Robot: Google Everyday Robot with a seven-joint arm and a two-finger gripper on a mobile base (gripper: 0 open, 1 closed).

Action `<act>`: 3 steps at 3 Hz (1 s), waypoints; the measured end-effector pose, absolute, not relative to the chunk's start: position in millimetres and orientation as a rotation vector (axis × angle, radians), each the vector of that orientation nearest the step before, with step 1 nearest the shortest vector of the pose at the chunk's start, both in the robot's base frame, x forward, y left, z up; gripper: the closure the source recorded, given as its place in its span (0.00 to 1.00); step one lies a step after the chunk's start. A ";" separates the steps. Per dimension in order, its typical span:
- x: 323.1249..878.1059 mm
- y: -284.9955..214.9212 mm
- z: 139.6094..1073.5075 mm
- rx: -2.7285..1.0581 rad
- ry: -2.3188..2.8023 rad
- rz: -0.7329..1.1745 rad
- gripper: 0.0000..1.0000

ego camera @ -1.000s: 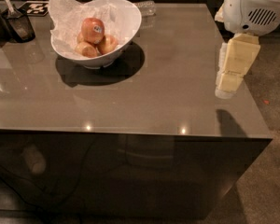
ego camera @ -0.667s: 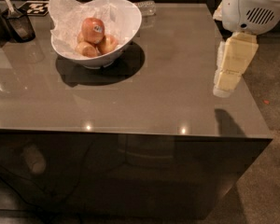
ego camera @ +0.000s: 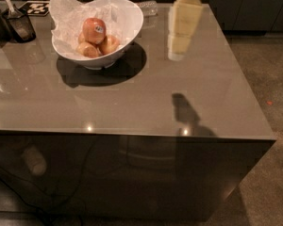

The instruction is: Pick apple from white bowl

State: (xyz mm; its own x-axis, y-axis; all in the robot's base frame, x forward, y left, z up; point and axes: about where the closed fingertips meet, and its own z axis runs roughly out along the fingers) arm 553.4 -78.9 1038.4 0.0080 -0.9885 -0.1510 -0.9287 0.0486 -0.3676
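The white bowl, lined with crinkled white paper, stands on the grey table at the back left. The apple, reddish-pink with a small sticker, lies on top of paler apples inside it. My gripper hangs from the top of the view to the right of the bowl, above the table, cream-coloured and pointing down. It is apart from the bowl and holds nothing that I can see.
A dark container with a utensil stands at the far left edge. A black-and-white marker tag lies behind the bowl. A clear object lies at the back. The table's right edge drops to carpet.
The view has not shifted, and the bowl sits in the same place. My gripper has moved left from the table's right edge to a spot just right of the bowl.
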 end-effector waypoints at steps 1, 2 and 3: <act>581.8 -34.0 1057.4 -1.981 1.867 -0.260 0.00; 587.4 -22.2 1064.0 -1.964 1.827 -0.261 0.00; 601.3 -8.2 1063.5 -1.973 1.787 -0.243 0.00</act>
